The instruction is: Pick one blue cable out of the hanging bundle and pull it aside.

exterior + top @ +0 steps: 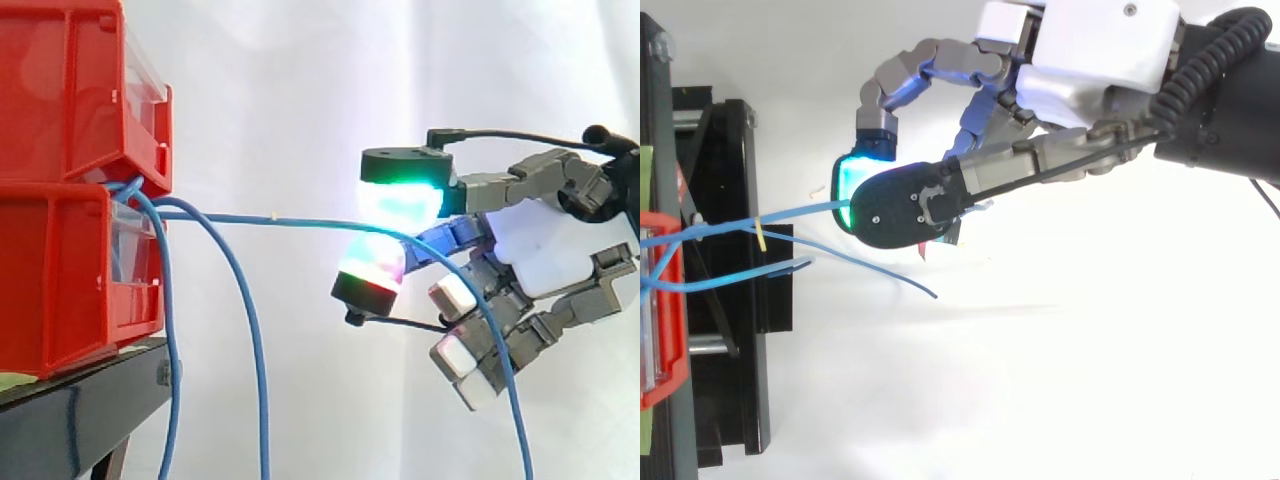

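The hand appears to pinch one blue cable between two glowing pads, its other fingers loosely curled. The cable runs taut from the red bins, clear of the bundle hanging beside them. The pull-aside step is in hand; next it needs a steady draw away from the bins without slipping.

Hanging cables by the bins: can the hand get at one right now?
Probably not yet. The hand is pinched on the taut cable, held away from the hanging cables. Only open space lies between them, so it likely could after letting go.
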`<state>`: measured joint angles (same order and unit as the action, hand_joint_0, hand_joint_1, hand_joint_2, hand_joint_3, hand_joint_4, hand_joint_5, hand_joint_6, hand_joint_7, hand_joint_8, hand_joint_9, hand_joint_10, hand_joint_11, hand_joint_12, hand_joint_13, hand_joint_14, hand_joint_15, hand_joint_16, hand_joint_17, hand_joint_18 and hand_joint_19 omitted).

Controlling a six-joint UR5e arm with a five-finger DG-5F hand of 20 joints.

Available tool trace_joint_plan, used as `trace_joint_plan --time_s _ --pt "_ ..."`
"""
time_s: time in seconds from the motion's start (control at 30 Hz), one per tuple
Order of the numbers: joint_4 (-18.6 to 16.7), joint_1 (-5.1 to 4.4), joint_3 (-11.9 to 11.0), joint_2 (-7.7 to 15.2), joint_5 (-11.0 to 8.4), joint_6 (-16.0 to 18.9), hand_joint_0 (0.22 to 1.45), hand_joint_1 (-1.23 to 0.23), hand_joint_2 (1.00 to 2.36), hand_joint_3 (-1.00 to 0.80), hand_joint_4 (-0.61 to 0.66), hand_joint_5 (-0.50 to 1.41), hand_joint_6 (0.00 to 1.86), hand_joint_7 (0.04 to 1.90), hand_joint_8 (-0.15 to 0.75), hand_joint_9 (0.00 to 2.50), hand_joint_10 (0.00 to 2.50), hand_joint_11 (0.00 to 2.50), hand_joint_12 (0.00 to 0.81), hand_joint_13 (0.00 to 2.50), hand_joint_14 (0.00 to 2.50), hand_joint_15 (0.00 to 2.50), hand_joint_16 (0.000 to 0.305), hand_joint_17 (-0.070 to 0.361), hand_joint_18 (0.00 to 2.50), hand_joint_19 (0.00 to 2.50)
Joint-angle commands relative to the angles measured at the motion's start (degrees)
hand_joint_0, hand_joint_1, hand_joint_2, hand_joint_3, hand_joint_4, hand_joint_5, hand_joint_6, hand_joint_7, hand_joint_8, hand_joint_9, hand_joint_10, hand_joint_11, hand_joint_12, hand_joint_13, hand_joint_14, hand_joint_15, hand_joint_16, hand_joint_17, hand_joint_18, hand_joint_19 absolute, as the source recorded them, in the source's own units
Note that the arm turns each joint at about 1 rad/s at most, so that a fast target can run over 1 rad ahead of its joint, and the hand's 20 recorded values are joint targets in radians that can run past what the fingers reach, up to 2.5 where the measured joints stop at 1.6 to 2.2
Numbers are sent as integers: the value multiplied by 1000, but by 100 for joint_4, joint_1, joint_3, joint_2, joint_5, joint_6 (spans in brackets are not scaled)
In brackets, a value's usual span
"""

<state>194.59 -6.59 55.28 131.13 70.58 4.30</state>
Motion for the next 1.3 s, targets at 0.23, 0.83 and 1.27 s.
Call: trace_joint_plan --time_s 0.23,0.83,1.27 --pt "97 -9 9 0 18 167 624 -769 1001 -213 -94 6 834 1066 266 1149 11 342 363 990 16 497 58 130 780 410" --pt "203 -18 18 0 273 203 590 -795 1117 -197 -112 23 810 1096 245 1216 11 331 363 1033 17 516 60 135 802 407" --pt "203 -18 106 0 273 194 617 -787 1028 -197 -100 14 820 1086 259 1189 11 336 366 1019 17 514 59 134 785 413"
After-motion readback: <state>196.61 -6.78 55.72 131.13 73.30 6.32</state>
